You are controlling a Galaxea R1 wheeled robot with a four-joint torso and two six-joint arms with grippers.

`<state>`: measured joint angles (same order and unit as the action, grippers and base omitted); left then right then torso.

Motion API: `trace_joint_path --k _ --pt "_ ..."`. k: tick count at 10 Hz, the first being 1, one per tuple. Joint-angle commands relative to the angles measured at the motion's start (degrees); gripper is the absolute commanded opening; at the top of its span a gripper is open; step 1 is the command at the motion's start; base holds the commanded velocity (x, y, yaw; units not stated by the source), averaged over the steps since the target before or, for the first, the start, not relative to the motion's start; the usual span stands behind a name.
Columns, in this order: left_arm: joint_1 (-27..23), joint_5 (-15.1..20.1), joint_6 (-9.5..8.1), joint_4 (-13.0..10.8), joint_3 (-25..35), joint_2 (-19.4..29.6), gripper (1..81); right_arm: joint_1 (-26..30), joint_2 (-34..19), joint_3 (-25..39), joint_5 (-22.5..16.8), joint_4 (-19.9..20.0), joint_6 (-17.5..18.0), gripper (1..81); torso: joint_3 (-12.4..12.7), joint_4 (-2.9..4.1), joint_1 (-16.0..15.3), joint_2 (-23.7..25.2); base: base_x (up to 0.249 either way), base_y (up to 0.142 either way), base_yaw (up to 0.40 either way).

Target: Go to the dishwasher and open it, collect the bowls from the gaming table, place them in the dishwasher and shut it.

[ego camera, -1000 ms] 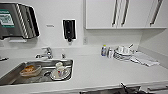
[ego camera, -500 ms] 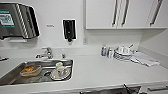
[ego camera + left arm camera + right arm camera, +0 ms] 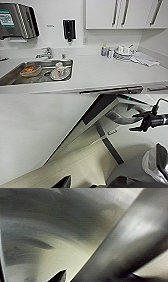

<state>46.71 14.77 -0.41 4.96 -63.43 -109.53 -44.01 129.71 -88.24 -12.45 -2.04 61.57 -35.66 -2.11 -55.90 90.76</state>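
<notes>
I face a white kitchen counter (image 3: 105,72) from close up. Under its front edge a dark strip with a steel-coloured top (image 3: 112,90) shows, which may be the dishwasher's upper edge. In the right wrist view a brushed steel surface (image 3: 75,225) lies very near; it looks like the dishwasher front. A dark tip of my right gripper (image 3: 58,276) points at it. My left gripper (image 3: 63,182) hangs beside a white cabinet side (image 3: 37,131) above pale floor. The bowls and the gaming table are out of view.
A steel sink (image 3: 15,75) at the left holds an orange-tinted dish (image 3: 30,70) and a cup on a plate (image 3: 59,71). A tap (image 3: 46,53), a soap dispenser (image 3: 69,30) and a towel dispenser (image 3: 17,21) line the wall. Stacked dishes (image 3: 122,53) and bottles (image 3: 104,50) stand at the right, under white cabinets (image 3: 125,13).
</notes>
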Motion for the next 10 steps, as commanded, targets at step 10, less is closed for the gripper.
trace_joint_path --k 10 --pt "-2.37 -1.77 0.24 -1.27 0.58 -1.57 81.1 -5.62 -3.2 1.94 -7.42 -3.33 -7.43 81.1 0.02 0.0 0.0 0.0 0.0 0.0 0.0"
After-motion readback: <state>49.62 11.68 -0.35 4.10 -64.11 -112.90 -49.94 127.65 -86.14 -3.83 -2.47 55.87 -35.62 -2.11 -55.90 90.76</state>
